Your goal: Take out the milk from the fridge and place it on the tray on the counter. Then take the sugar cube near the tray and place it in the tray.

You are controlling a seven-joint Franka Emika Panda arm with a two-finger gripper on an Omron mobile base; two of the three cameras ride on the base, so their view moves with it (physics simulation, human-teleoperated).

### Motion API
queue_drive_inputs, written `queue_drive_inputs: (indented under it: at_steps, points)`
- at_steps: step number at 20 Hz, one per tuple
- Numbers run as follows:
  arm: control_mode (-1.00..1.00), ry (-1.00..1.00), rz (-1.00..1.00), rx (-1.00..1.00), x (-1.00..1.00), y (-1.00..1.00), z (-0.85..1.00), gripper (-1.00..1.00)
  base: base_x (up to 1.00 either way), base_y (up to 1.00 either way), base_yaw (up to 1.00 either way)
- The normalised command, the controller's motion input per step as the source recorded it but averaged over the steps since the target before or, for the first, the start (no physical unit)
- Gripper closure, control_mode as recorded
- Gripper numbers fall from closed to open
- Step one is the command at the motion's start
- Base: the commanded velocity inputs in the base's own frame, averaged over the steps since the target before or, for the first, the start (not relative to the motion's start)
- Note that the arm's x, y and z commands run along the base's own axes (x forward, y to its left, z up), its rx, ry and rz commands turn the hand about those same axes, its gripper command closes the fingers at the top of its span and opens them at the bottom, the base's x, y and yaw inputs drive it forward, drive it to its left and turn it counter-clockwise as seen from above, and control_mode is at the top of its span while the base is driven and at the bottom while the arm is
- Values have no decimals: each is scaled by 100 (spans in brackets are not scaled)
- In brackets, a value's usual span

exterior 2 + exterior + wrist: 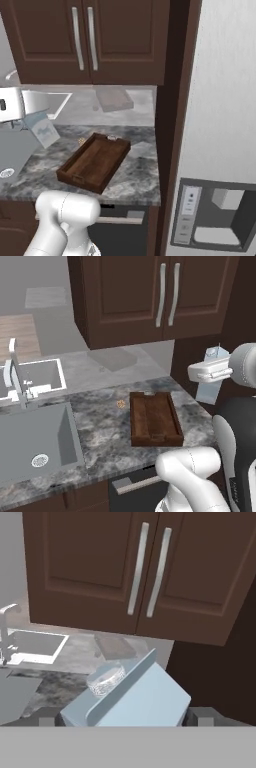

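1. The end effector (122, 717) is gripping the milk (210, 376), its jaws spread wide around the carton's body, one dark fingertip (47, 717) showing on each side of it in the hand view.
2. The milk is hanging in the air, above the level of the counter (105, 426) and off to the right of the tray (155, 418) in the left base view, not touching either.
3. In the right base view the carton (42, 129) is sitting tilted just under the white hand, to the left of the tray (94, 162).
4. In the hand view the gabled top and round cap of the carton (135, 697) are facing the camera.
5. The tray is lying flat on the counter near its right end, with nothing visible inside it.
6. The sugar cube (120, 403) is resting on the counter just left of the tray's far left corner, apart from it.
7. The fridge (220, 125) is standing at the right of the counter, its door shut, with the dispenser recess low on the door.
8. A sink (37, 443) is sitting in the counter at the left, well apart from the tray.
9. Dark brown wall cupboards (165, 296) are hanging above the counter's far edge.
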Motion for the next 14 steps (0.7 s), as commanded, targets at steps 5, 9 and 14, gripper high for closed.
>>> queue_drive_inputs:
  at_steps: [5, 9, 14]
  points:
    - [100, 0, 0, 0, 0, 0, 0, 100, 9, 18, -22]
    - [100, 0, 0, 0, 0, 0, 0, 100, 1, 0, -12]
    - [-100, 10, -2, -1, 0, 0, -48, 100, 1, 0, -1]
